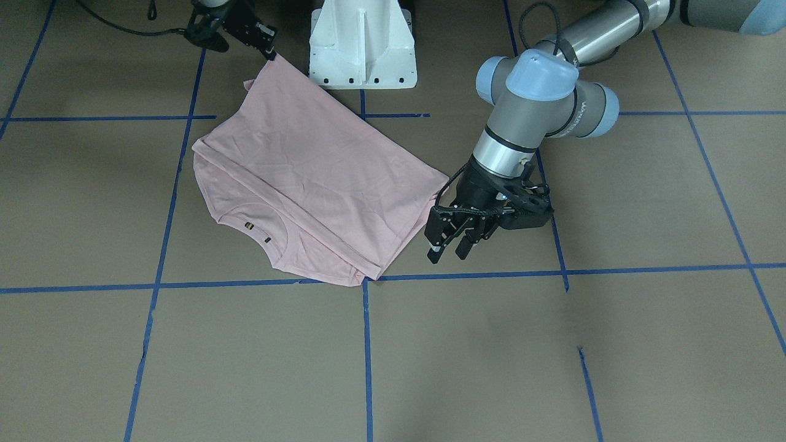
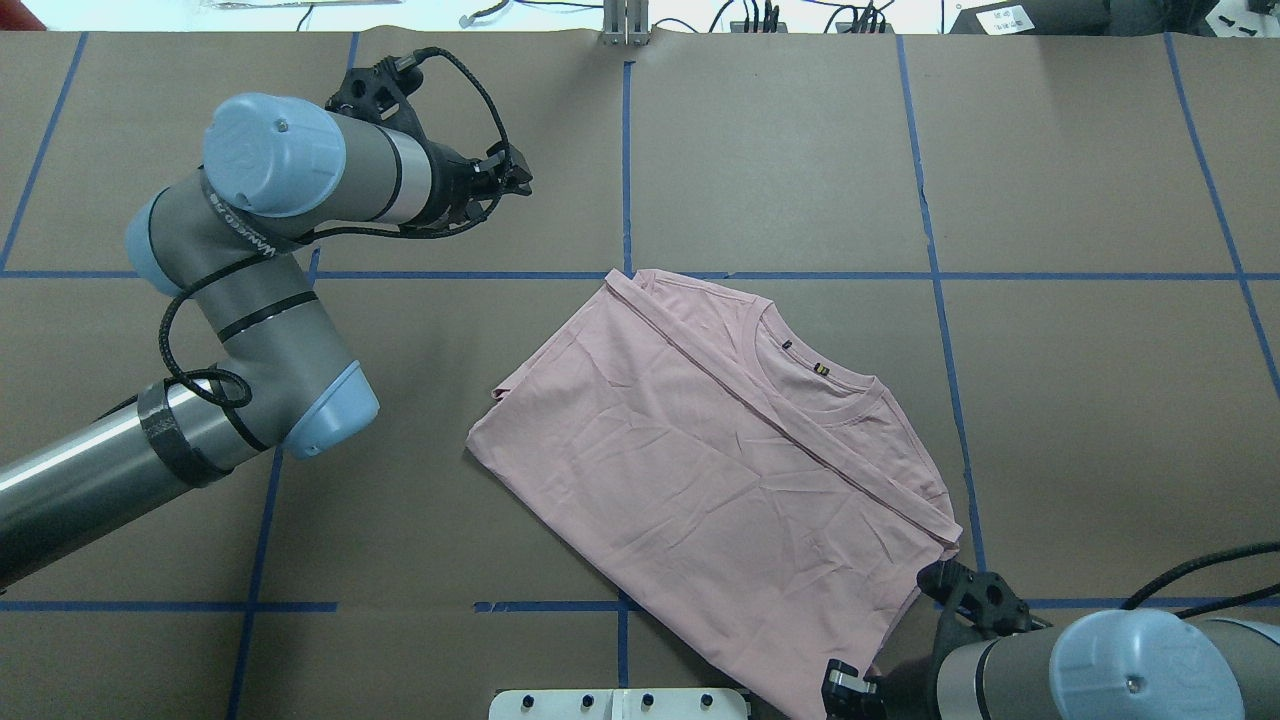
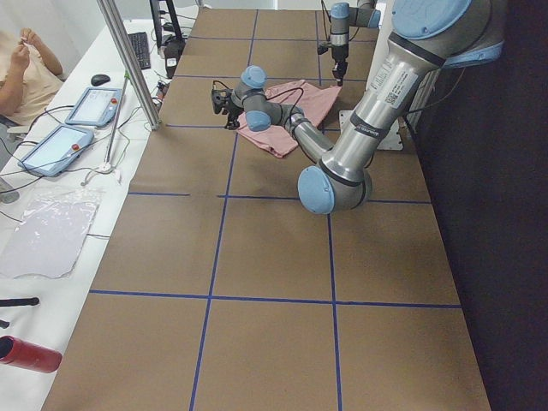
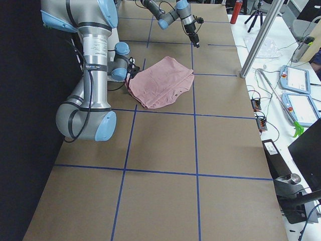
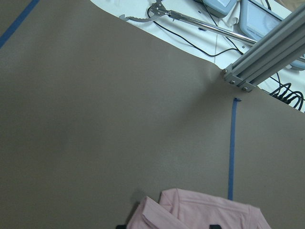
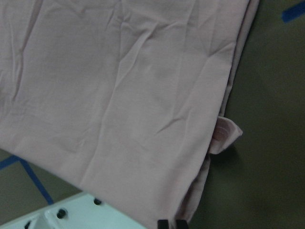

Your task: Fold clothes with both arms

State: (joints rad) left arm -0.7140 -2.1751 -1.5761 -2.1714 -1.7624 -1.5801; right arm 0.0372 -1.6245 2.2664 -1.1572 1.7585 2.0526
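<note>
Clamped shirt (image 1: pixel 307 166) corner at 11 o'clock with right claw (image 1: pixel 271 56); left claw (image 1: pixel 447 255) apart, empty; risked skewing fold if pulled alone.

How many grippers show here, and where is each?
2. The right gripper pinches a corner of the T-shirt beside the white pedestal; the left gripper hangs open off the opposite side, clear of the cloth. Neither is hidden.

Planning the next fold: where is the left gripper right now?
In the front-facing view the left gripper is right of centre, open and empty, just beside the pink shirt's right-hand edge without touching it.
</note>
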